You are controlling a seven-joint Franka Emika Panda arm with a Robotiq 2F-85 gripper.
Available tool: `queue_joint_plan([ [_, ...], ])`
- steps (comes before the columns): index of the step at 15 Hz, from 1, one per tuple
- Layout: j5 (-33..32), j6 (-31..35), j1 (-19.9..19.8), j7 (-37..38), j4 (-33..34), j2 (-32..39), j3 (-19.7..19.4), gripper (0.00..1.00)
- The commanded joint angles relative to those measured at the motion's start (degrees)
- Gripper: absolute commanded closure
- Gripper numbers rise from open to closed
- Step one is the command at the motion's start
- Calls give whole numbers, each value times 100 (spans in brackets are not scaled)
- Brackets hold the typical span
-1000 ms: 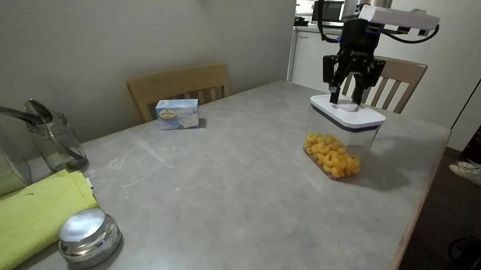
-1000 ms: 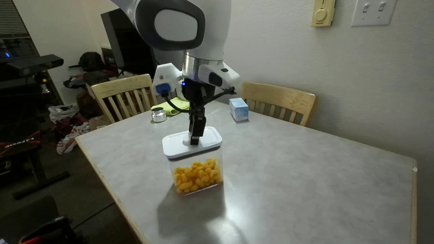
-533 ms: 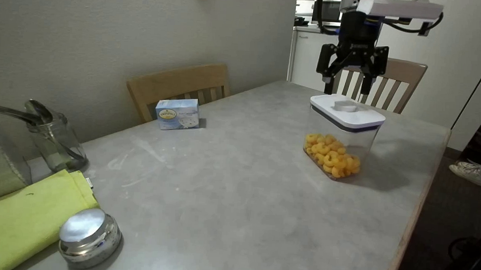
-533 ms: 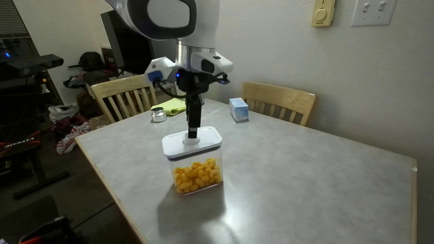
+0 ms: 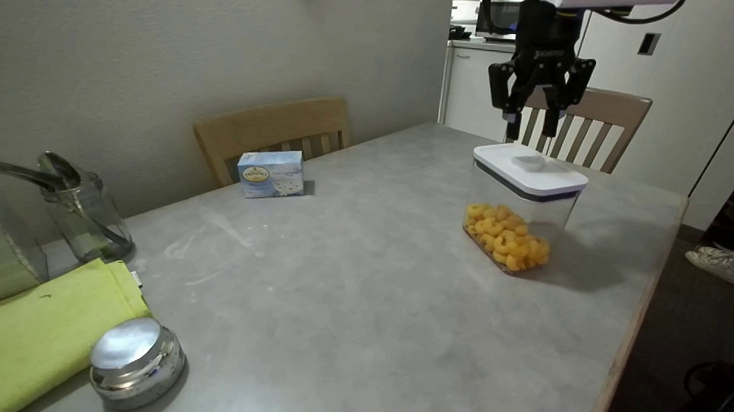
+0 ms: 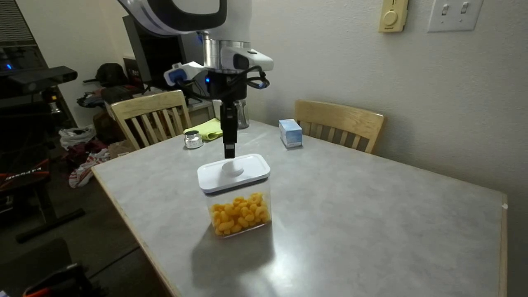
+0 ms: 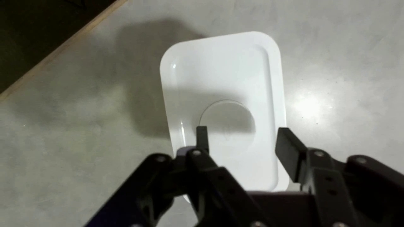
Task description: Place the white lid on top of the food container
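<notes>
A: What's the biggest thing there?

B: The grey table (image 5: 351,279). Next the white robot arm (image 6: 237,29), reaching down over it. In an exterior view, 2 wooden chairs: a left chair (image 6: 146,103) and a right chair (image 6: 340,112) by the wall.

A: Any writing that way?

B: Lettering on a dark object (image 6: 25,173) at the left, unreadable. Near left in an exterior view lies a folded yellow-green cloth (image 5: 45,334).

A: And the gripper (image 5: 532,133)?

B: Hanging above the white lid (image 7: 221,72), apart from it, its 2 fingers (image 7: 288,154) moderately parted with just air between.

A: The food container (image 5: 540,213)?

B: Upright, far right on the table in an exterior view, yellow-orange pieces (image 5: 505,237) in its lower part. The white lid lies flat on top, a dark band (image 5: 525,189) under its rim.

A: Brands?

B: At the table's far edge, left, a blue-and-white box (image 5: 271,176). Its gold oval probably reads "Twinings"; the other print is too small.

A: Smaller still?

B: A shiny round tin (image 5: 134,363), near left, just beside the cloth. Then the lid's raised bump (image 7: 228,121), half shadowed in the wrist view.
</notes>
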Motion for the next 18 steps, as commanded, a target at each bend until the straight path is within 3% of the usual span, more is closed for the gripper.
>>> queue_joint_plan([
  [1, -333, 75, 12, 199, -189, -37, -18, 73],
  [4, -525, 124, -1, 268, -252, 24, -28, 94],
  [6, -514, 222, -2, 260, -305, 78, -16, 100],
  [10, -432, 487, 40, 371, -404, 315, 9, 100],
  [18, -593, 405, 206, 853, -358, 643, 31, 100],
])
